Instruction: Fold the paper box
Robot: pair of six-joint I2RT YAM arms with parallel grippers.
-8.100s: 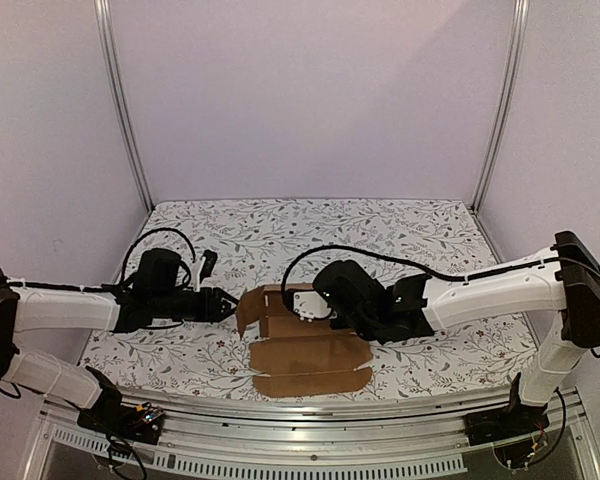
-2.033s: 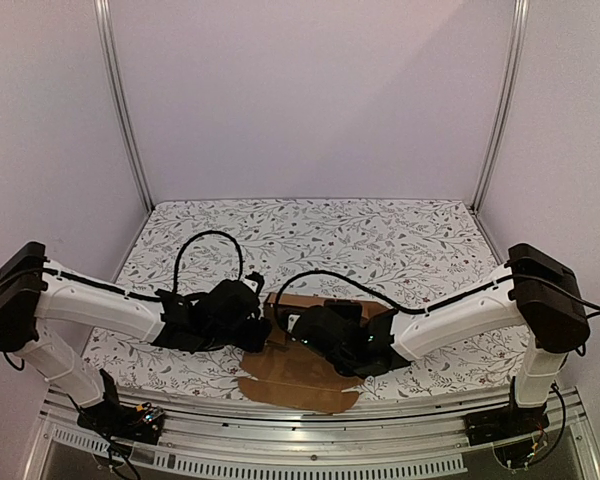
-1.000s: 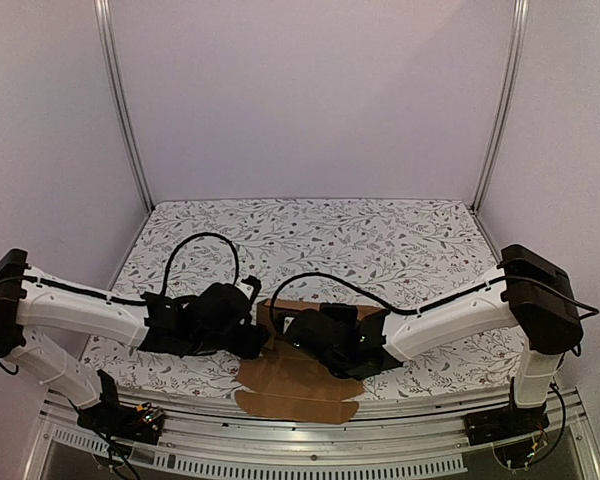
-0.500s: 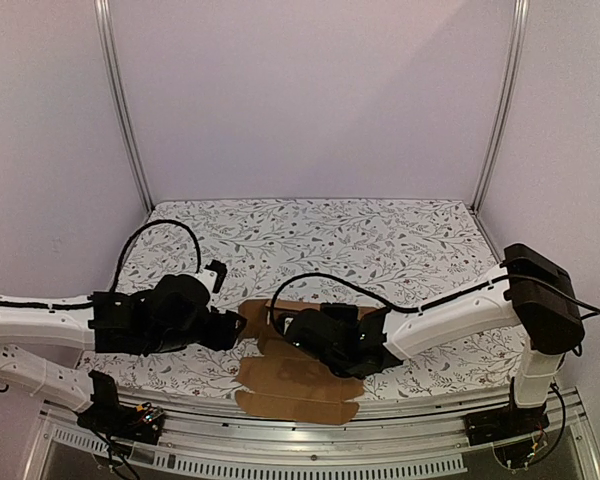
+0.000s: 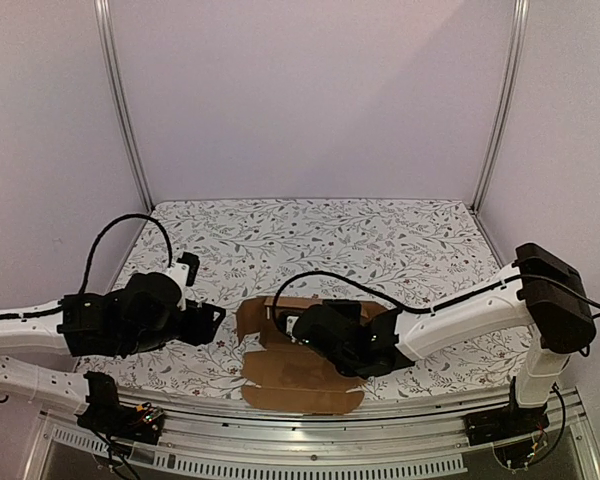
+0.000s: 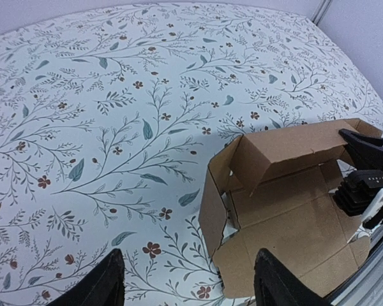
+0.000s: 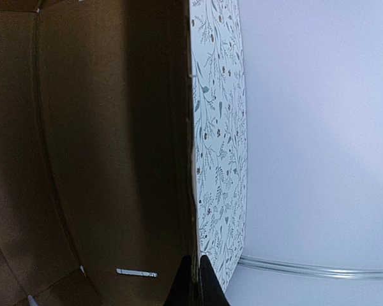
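Observation:
The paper box is a brown die-cut cardboard sheet, partly raised, near the table's front middle. In the left wrist view the paper box has its left wall and back wall standing and a flat flap toward me. My left gripper is open and empty, pulled back to the left of the box, its fingertips apart. My right gripper is shut on the thin edge of a cardboard wall; in the top view it sits over the box's middle.
The table wears a white cloth with a leaf and flower print. Metal frame posts stand at the back corners, with lilac walls behind. The table's front rail runs close below the box.
My left arm has drawn back to the left, away from the box, and its gripper is now free. The right gripper stays on the box, which has shifted slightly.

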